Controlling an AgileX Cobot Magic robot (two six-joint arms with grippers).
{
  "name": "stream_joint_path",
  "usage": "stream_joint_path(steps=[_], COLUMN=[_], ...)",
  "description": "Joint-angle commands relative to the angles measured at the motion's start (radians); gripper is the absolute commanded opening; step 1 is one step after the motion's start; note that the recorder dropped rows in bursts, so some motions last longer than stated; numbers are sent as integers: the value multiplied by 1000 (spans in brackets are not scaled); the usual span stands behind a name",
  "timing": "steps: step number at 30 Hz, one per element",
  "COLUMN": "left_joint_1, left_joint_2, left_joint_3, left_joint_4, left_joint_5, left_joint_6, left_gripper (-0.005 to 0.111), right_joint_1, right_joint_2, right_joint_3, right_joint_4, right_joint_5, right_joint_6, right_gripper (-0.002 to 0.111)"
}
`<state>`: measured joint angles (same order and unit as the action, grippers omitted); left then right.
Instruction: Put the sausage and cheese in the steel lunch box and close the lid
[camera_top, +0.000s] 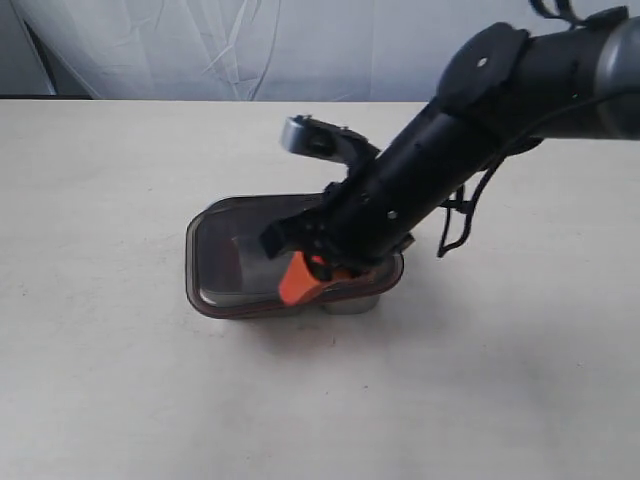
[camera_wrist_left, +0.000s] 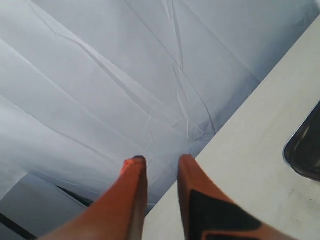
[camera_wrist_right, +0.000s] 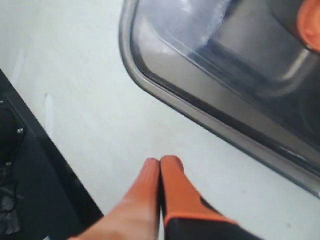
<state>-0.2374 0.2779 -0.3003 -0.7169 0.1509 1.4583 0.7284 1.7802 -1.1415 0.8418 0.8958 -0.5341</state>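
The dark translucent lid (camera_top: 228, 262) lies over the steel lunch box (camera_top: 352, 304) in the middle of the table. My right gripper (camera_top: 298, 282) reaches across it from the right, its orange fingers at the lid's near edge. In the right wrist view that gripper (camera_wrist_right: 160, 161) is shut and holds nothing, its tips over bare table just past the lid's rim (camera_wrist_right: 200, 117). Steel (camera_wrist_right: 260, 55) and the orange tab (camera_wrist_right: 311, 20) show under the lid. The sausage and cheese are not plainly visible. My left gripper (camera_wrist_left: 161, 159) is open and empty, off the exterior view.
A white cloth backdrop (camera_top: 300, 45) hangs behind the beige table (camera_top: 110, 380). The right arm's black body (camera_top: 430, 170) covers the lid's right half. A corner of the lid (camera_wrist_left: 306, 150) shows in the left wrist view. The table's dark edge (camera_wrist_right: 30, 165) runs beside the right gripper.
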Motion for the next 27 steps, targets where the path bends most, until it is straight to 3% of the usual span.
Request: stream_joint_path(steps=[1, 5, 11, 27], left_joint_1=[-4, -4, -4, -4], left_joint_2=[-4, -4, -4, -4], left_joint_3=[4, 4, 4, 4], left_joint_4=[31, 68, 88, 85], left_joint_5=[-17, -17, -24, -22], left_joint_6=[-17, -20, -20, -20], left_gripper=[22, 22, 22, 22], right_joint_1=[140, 228, 305, 344], right_joint_2=[-8, -6, 50, 169], right_joint_3=[1, 1, -2, -2], right_joint_4=[-11, -77, -196, -227], right_joint_5=[-264, -397, -431, -535], right_joint_6=[40, 91, 176, 198], right_gripper=[0, 0, 0, 0])
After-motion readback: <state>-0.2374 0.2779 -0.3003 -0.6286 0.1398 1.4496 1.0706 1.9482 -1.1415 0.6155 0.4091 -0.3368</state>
